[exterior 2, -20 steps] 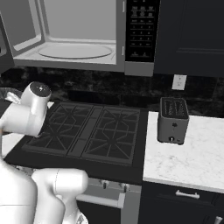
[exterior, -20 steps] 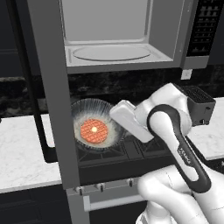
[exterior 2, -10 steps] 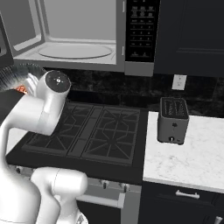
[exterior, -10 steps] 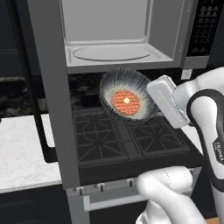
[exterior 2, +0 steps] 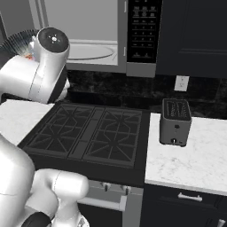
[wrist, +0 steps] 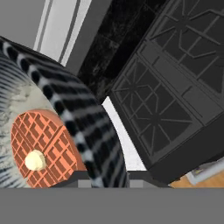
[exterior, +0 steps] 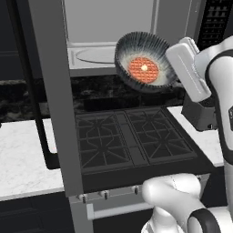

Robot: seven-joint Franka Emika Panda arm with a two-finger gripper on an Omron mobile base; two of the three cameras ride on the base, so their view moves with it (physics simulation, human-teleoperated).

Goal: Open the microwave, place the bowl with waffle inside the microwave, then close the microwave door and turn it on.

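a: up in front of the open microwave, a bowl in the air, tipped toward the camera.
b: held by what?
a: pinched at its right rim by the gripper, jaws narrow and closed on the bowl's edge.
b: and inside the bowl?
a: a small orange waffle with a pale yellow spot in the middle, lying on the speckled inside. same in the hand view: waffle down low at the left, striped bowl wall curving right past the finger tips.
b: where's the microwave door?
a: swung wide open to the left, edge toward the camera, dark bar handle hanging on its left side.
b: inside the microwave?
a: light grey walls and a round glass turntable, bare. bowl just in front of the opening, at about the height of the cavity floor.
b: below?
a: black stove with dark grates, right under the bowl. white stone counter on the left.
b: from the right side?
a: black button panel right of the cavity, small dark toaster on the right counter, a bit of the bowl's rim behind the arm.
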